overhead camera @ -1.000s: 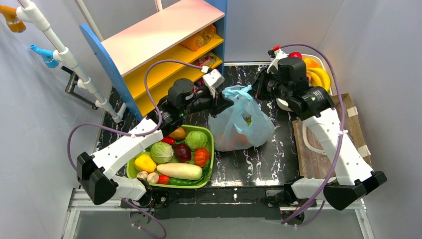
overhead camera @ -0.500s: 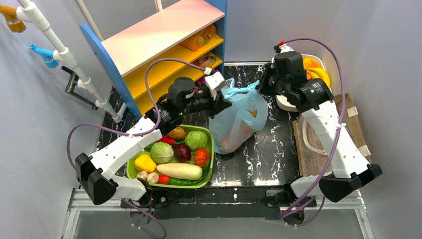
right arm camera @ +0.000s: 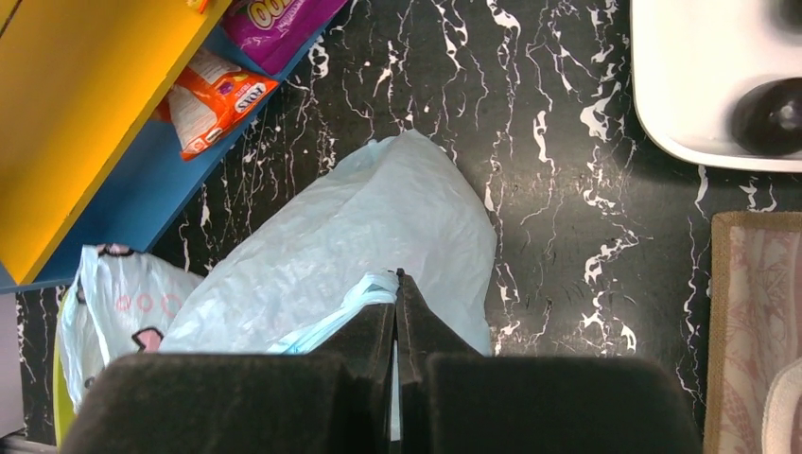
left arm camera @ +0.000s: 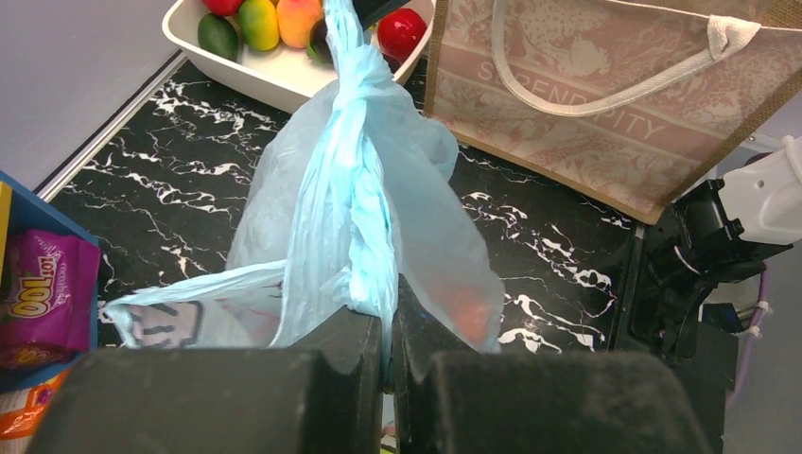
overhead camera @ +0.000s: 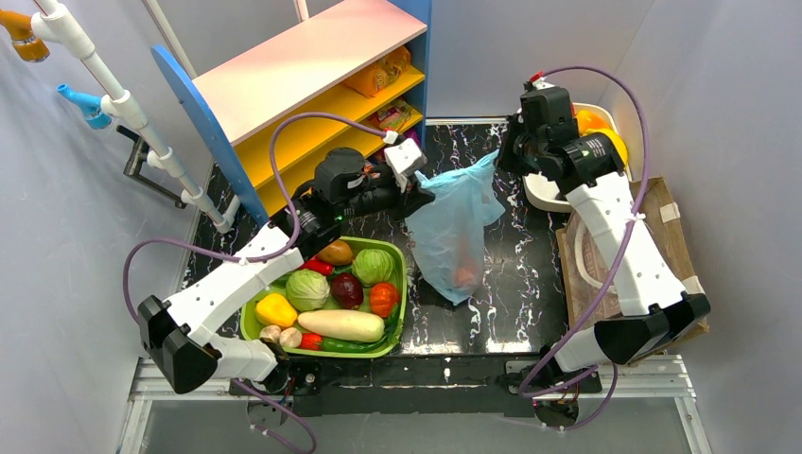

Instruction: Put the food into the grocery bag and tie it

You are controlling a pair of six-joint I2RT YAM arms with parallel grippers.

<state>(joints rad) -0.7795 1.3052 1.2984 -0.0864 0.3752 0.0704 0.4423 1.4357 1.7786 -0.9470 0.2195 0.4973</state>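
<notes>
The light-blue grocery bag (overhead camera: 454, 222) is stretched between both grippers over the black marble table. My left gripper (overhead camera: 423, 192) is shut on one twisted handle (left arm camera: 355, 180), pinched between its fingertips (left arm camera: 364, 326). My right gripper (overhead camera: 501, 156) is shut on the other handle (right arm camera: 364, 293) at the bag's far right corner. An orange-red food item (overhead camera: 465, 274) shows through the bag's lower end, and also in the left wrist view (left arm camera: 463, 307). In the right wrist view the bag (right arm camera: 378, 213) spreads out below the jaws.
A green basket (overhead camera: 404, 284) of vegetables sits left of the bag. A white tray (overhead camera: 539, 196) of fruit stands at the back right. A brown woven bag (overhead camera: 673, 232) lies under the right arm. The blue and yellow shelf (overhead camera: 303, 66) stands behind the left gripper.
My right gripper has pulled back and away to the right with its handle. The bag has been drawn taut and narrow, its body swinging toward the front. The left gripper barely moved.
</notes>
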